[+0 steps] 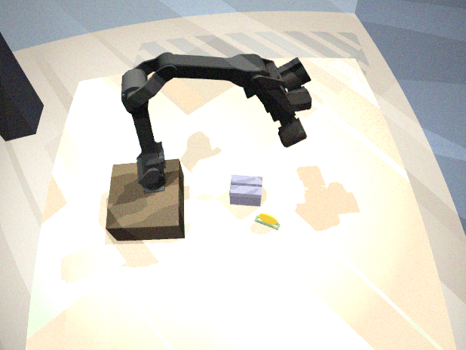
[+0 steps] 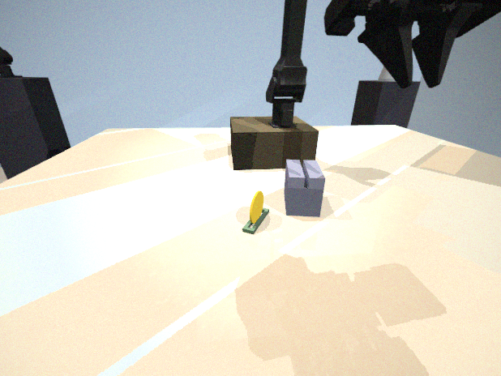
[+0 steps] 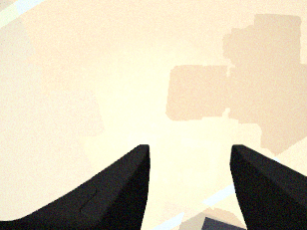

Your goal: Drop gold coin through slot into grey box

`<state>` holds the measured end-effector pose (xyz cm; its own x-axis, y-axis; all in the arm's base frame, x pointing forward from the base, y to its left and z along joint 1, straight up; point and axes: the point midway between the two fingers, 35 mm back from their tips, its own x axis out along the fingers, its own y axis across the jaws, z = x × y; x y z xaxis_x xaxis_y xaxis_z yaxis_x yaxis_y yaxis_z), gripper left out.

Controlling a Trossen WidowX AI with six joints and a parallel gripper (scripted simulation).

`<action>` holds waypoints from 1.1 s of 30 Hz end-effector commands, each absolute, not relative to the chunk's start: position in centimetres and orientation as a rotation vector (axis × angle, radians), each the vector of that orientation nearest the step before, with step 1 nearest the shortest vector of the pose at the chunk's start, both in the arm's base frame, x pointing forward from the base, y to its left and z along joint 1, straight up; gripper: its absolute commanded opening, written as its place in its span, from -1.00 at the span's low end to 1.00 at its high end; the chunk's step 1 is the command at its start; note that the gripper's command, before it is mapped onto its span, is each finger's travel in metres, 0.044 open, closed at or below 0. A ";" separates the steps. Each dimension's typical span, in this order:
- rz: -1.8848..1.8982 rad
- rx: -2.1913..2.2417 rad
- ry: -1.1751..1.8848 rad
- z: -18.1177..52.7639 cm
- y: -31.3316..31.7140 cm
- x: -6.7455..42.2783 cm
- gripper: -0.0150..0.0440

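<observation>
The gold coin [image 1: 267, 217] [image 2: 256, 207] stands on its edge in the dark-green holder [image 1: 277, 226] [image 2: 250, 228] on the table. My gripper [image 1: 292, 139] [image 2: 417, 81] [image 3: 189, 154] hangs high above the table, beyond the box and coin and far from both. Its fingers are apart with nothing between them.
The arm stands on a brown block [image 1: 145, 211] [image 2: 271, 146] near the box. A dark block [image 1: 15, 105] [image 2: 28, 121] stands off the table at one side, and another dark pedestal [image 2: 385, 103] stands behind the table.
</observation>
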<state>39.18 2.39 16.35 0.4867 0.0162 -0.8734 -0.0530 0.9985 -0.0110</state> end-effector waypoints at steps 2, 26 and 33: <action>-0.183 0.164 1.255 11.9 -5.2 37.5 0.05; -0.462 0.453 1.488 3.2 -13.8 31.4 0.05; -0.462 0.453 1.488 1.7 -13.6 31.4 0.05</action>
<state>31.54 -13.76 2.57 0.0379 -0.0202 -0.9991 0.5515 0.8342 0.0040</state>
